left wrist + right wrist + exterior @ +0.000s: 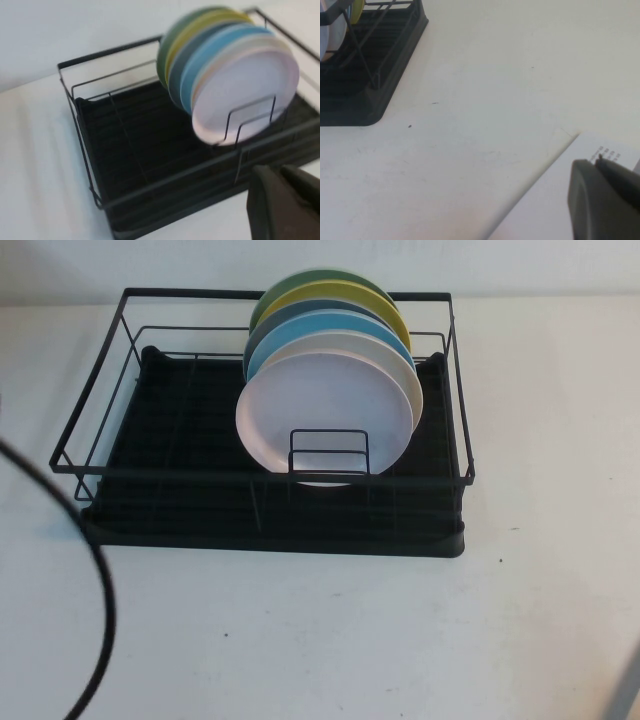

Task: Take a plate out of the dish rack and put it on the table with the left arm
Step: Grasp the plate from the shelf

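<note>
The pale pink plate [320, 405] stands upright at the front of a row of plates in the black wire dish rack [270, 477], behind a small wire loop divider [330, 450]. In the left wrist view the pink plate [245, 85] and the rack [130, 145] lie ahead of my left gripper [278, 173]. That gripper is shut and empty, high over the white table [350, 640]. My right gripper [598, 161] is shut and empty, over the table to the right of the rack [385, 65]. Neither gripper shows in the high view.
Behind the pink plate stand a white plate [400, 365], a light blue plate [290, 338], a yellow plate [388, 312] and a green plate [272, 298]. A black cable [95, 570] curves across the table's left front. A white paper sheet [550, 205] lies under the right gripper.
</note>
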